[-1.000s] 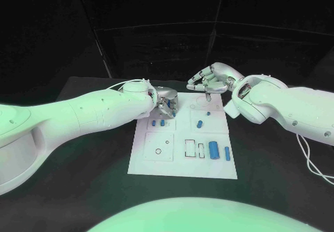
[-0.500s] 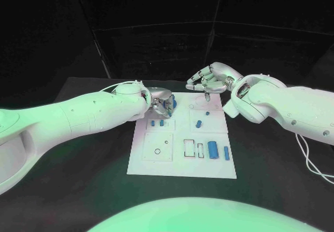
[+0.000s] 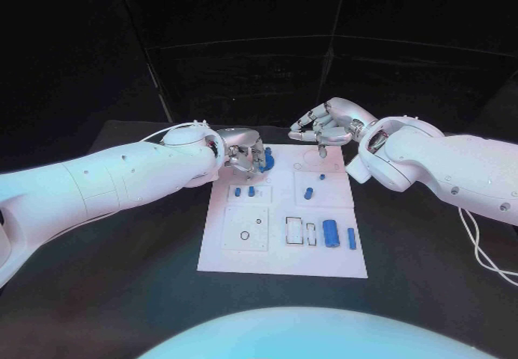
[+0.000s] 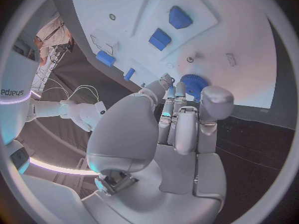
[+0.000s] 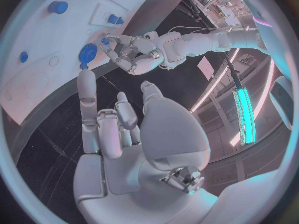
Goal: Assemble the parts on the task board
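- Head view, from the left: the left hand [image 3: 246,155] hovers over the task board's [image 3: 283,258] far left corner, its fingers curled loosely beside a blue gear [image 3: 269,159] lying there; whether it grips anything, I cannot tell.
- Small blue parts [image 3: 331,233] lie farther down the board.
- The right hand [image 3: 322,127] hangs over the far edge, fingers apart, holding nothing.

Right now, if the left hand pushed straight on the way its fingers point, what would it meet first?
Probably the blue toothed gear on the white task board, just beyond the left hand fingertips; whether they touch it already is unclear.
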